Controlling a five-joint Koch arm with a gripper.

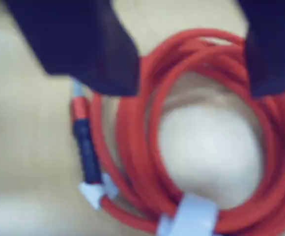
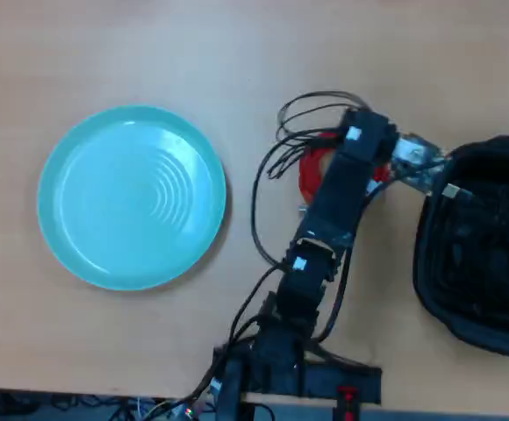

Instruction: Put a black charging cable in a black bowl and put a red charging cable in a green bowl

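- Wrist view, nearest: two dark jaws of the gripper (image 1: 194,91) hanging down from the top edge, blurred, standing wide apart, with nothing pinched between them
- Left jaw hovering over the left edge of the red charging cable (image 1: 147,147); right jaw overlapping the coil's upper right strands; whether either is touching cannot be told
- Red coil lying flat on the wooden table (image 1: 24,147), bare wood showing through its middle
- White tie (image 1: 191,216) wrapping the coil at the bottom; red-black plug end (image 1: 83,137) lying along the coil's left side
- Overhead view: arm (image 2: 338,197) reaching up from the near table edge, covering most of the red coil (image 2: 310,171), only a red arc showing at the arm's left
- Black bowl (image 2: 430,254) sitting at the right edge, just beside the arm; dark contents inside, too murky to name
- Green bowl (image 2: 70,254) sitting well apart to the left, nothing in it
- Loose black robot wires (image 2: 268,167) looping between arm and green bowl
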